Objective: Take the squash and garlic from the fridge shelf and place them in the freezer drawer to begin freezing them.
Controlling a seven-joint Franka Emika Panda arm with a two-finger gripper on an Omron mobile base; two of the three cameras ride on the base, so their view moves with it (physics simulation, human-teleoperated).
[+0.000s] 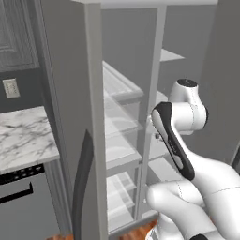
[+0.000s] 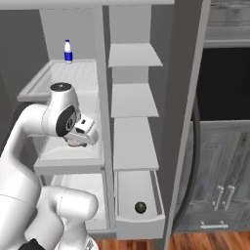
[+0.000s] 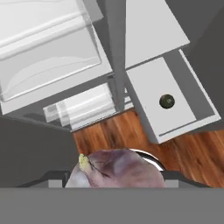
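Observation:
A purplish garlic bulb [image 3: 114, 169] with a pale stem end sits right at the bottom of the hand view, and my gripper [image 3: 116, 177] is shut on it. In the right base view the gripper [image 2: 77, 140] hangs in front of the fridge's left shelves, above and to the left of the freezer drawer [image 2: 141, 223]. That pale grey drawer [image 3: 189, 126] is pulled out at the bottom of the right compartment. A small, dark green, round squash [image 2: 140, 207] [image 3: 166, 101] lies inside it.
A white bottle with a blue label [image 2: 68, 51] stands on the top left shelf. Translucent glass shelves [image 3: 48, 57] fill the left compartment. The open fridge door [image 2: 188, 122] stands right of the drawer, above the wooden floor [image 3: 131, 131]. A marble counter [image 1: 23, 136] lies at the left.

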